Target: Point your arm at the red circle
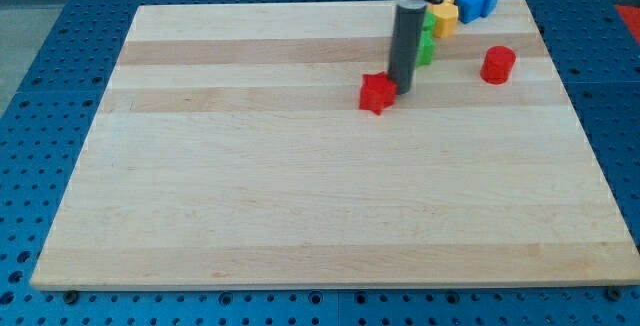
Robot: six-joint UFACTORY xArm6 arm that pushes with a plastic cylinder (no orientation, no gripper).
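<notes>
The red circle (497,64), a short red cylinder, stands near the view's upper right on the wooden board (320,206). My dark rod comes down from the view's top, and my tip (402,91) rests on the board, touching the right side of a red star-shaped block (377,93). My tip is well to the left of the red circle and slightly lower in the view, with a gap of bare board between them.
A green block (426,48) sits just right of the rod, partly hidden by it. A yellow block (443,16) and two blue blocks (477,0) cluster at the board's top edge, above and left of the red circle.
</notes>
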